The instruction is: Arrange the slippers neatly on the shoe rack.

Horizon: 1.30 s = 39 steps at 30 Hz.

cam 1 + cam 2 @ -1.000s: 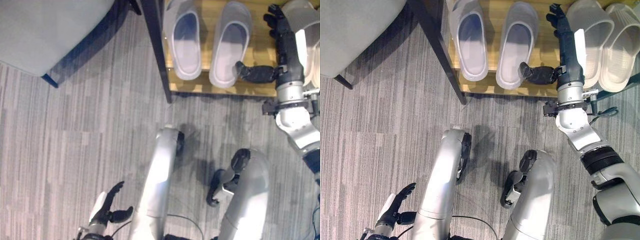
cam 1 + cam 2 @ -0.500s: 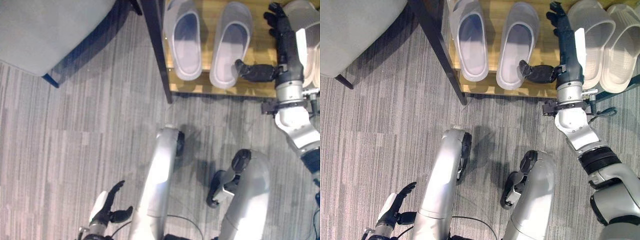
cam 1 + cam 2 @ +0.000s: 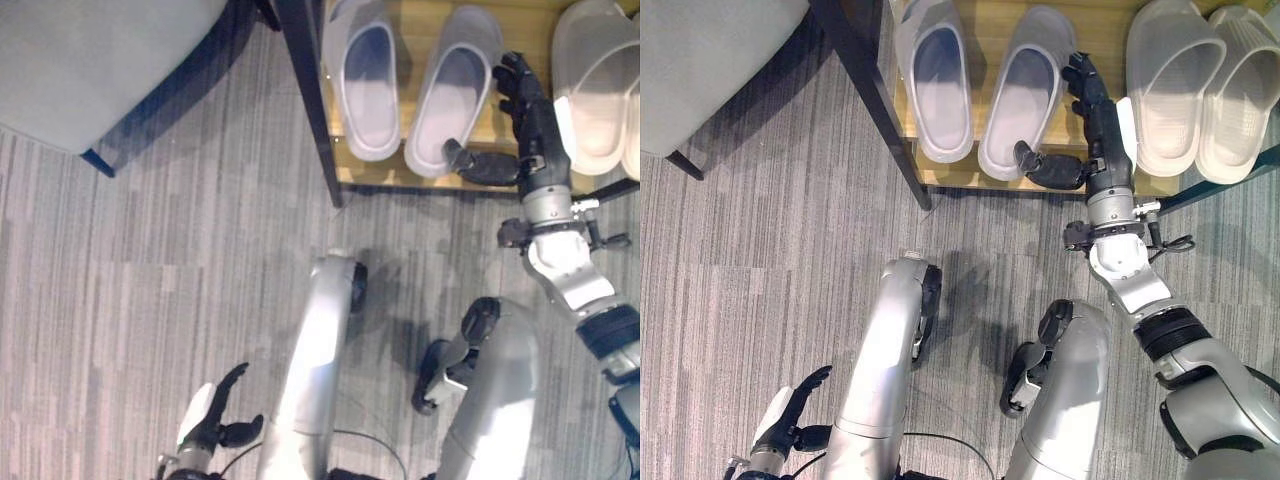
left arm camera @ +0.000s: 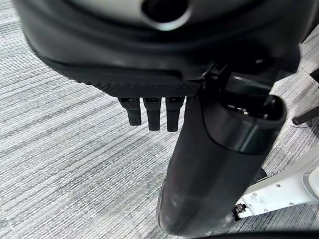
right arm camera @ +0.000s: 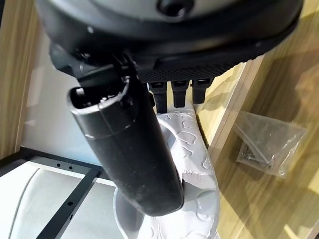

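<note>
A: Where do the slippers sit?

B: On the wooden shoe rack [image 3: 1110,25]. A grey pair lies at its left end: the left grey slipper [image 3: 933,85] is roughly straight, while the right grey slipper [image 3: 1022,95] is slanted, its heel swung toward the rack's front edge. Two pale slippers [image 3: 1195,90] lie side by side at the right end.

A: And the right hand?

B: The right hand [image 3: 1092,140] lies between the slanted grey slipper and the pale pair. Its fingers [image 3: 1085,85] reach straight along that slipper's right side, and its thumb [image 3: 1045,168] stretches out across the heel end, touching or just beside it. Nothing is grasped; the hand is spread open. The right wrist view shows the white slipper [image 5: 192,169] just past the thumb.

A: The left one?

B: The left hand [image 3: 213,420] hangs low over the grey carpet [image 3: 150,280], fingers relaxed, holding nothing, well apart from the rack. A grey seat [image 3: 90,60] stands left of the rack.
</note>
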### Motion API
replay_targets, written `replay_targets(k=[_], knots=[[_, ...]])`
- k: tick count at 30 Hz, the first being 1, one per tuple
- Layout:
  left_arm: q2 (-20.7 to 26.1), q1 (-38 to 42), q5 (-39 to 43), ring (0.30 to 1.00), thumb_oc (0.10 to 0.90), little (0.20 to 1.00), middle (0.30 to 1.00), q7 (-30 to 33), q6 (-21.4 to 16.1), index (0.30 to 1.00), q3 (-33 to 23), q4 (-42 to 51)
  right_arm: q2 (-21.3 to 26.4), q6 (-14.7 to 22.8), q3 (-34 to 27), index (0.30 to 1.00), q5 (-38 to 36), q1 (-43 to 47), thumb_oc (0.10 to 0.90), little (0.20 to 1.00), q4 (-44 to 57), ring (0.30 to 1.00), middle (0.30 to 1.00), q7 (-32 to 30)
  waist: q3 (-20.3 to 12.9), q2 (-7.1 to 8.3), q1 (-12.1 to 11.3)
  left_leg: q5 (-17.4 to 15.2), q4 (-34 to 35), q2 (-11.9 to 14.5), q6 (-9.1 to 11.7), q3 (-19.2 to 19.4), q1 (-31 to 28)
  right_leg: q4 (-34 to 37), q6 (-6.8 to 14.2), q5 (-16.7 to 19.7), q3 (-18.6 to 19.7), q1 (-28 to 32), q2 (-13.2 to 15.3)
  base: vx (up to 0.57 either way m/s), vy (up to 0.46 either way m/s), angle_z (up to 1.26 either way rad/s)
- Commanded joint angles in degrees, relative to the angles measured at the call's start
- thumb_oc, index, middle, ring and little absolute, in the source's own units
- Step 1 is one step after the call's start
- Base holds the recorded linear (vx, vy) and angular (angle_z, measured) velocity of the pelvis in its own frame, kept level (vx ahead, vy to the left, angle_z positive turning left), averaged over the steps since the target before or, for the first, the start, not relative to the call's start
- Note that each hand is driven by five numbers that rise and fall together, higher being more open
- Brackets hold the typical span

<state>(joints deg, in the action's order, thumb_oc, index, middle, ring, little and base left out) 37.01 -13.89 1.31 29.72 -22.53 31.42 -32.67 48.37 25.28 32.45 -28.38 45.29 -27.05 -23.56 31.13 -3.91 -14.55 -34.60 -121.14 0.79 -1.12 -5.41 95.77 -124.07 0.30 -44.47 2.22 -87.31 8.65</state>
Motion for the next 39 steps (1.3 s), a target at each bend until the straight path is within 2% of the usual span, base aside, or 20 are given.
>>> replay_targets(k=[1, 8, 13, 18, 23, 28, 34, 39], knots=[[1.5, -1.4, -2.6, 0.9, 0.8, 0.9, 0.9, 2.0, -0.8, 0.9, 4.4, 1.4, 0.2, 3.4, -2.2, 0.9, -1.7, 7.3, 0.8, 0.9, 4.1, 0.9, 0.9, -0.4, -1.3, -1.04, -3.3, -15.4, -5.2, 0.3, -2.6, -3.8, -5.8, 2.9, -7.1, 4.9, 1.4, -2.6, 1.1, 0.0, 0.0, 0.0], [1.7, -0.4, -1.9, 0.9, 0.8, 0.9, 0.9, 2.0, -0.9, 0.9, 5.4, -0.7, -4.5, 2.4, -0.1, 0.9, -1.2, 13.4, 0.8, 0.9, -2.3, 0.9, 0.9, -2.4, -1.3, -1.6, -4.0, -15.4, -5.1, 0.1, -2.6, -3.8, -5.8, 2.8, -6.9, 5.2, 1.4, -2.6, 1.1, 0.0, 0.0, 0.0], [1.5, -0.1, -1.3, 0.9, 0.8, 0.9, 0.9, 2.0, -1.1, 0.9, 5.9, -2.0, -6.0, 1.7, 1.3, 0.9, -0.7, 18.1, 0.8, 0.9, -7.6, 0.9, 0.9, -4.1, -1.3, -2.07, -4.8, -15.4, -5.2, 0.0, -2.5, -3.8, -5.8, 2.5, -7.0, 5.2, 1.6, -2.6, 1.2, 0.0, 0.0, 0.0], [1.4, 0.2, -1.1, 0.9, 0.8, 0.9, 0.9, 1.5, -1.1, 0.9, 6.7, -3.0, -6.6, 1.3, 2.3, 0.9, -1.4, 21.0, 0.8, 0.9, -10.6, 0.9, 0.9, -4.2, -1.3, -2.15, -5.0, -15.4, -5.3, 0.0, -2.5, -3.8, -5.8, 2.4, -6.9, 5.3, 2.0, -2.6, 1.1, 0.0, 0.0, 0.0], [1.1, 0.1, -0.4, 0.9, 0.8, 0.9, 0.9, 0.5, -1.1, 0.9, 6.5, -3.2, -5.8, 0.7, 4.7, 0.9, -3.1, 22.2, 0.8, 0.9, -9.8, 0.9, 0.9, -1.4, -1.3, -1.88, -4.8, -15.4, -5.5, 0.0, -2.4, -3.5, -5.8, 2.1, -7.0, 5.4, 2.2, -2.6, 1.2, 0.0, 0.0, 0.0], [0.3, -0.5, 0.6, 0.9, 0.8, 0.9, 0.9, 0.4, -1.0, 0.9, 5.6, -3.7, -3.8, 3.0, 1.6, 0.9, -6.5, 19.1, 0.8, 0.9, -4.8, 0.9, 0.9, -0.9, -1.3, -1.36, -4.1, -15.4, -5.4, 0.0, -2.2, -3.2, -5.8, 1.8, -7.0, 5.3, 2.4, -2.6, 1.0, 0.0, 0.0, 0.0], [-0.9, -1.2, 1.2, 0.9, 0.8, 0.9, 0.9, 0.3, -1.2, 0.9, 3.4, -4.3, 0.9, 4.2, -3.0, 0.9, -3.5, 13.8, 0.8, 0.9, -0.8, 0.9, 0.9, -2.1, -1.3, -0.52, -2.9, -15.3, -5.1, 0.2, -2.0, -3.1, -5.8, 1.7, -7.2, 4.9, 2.7, -2.6, 0.9, 0.0, -0.009, 0.02], [-2.3, 0.0, 1.1, 0.9, 0.8, 0.9, 0.9, 0.1, -1.4, 0.9, 1.2, -5.9, 3.1, 6.8, -11.1, 0.9, -2.4, 8.0, 0.8, 0.9, 4.3, 0.9, 0.9, -3.9, -1.3, 0.55, -1.9, -14.4, -5.4, -0.4, -1.5, -3.4, -5.8, 1.4, -7.2, 5.0, 2.4, -2.6, 0.7, 0.0, -0.061, 0.05]])
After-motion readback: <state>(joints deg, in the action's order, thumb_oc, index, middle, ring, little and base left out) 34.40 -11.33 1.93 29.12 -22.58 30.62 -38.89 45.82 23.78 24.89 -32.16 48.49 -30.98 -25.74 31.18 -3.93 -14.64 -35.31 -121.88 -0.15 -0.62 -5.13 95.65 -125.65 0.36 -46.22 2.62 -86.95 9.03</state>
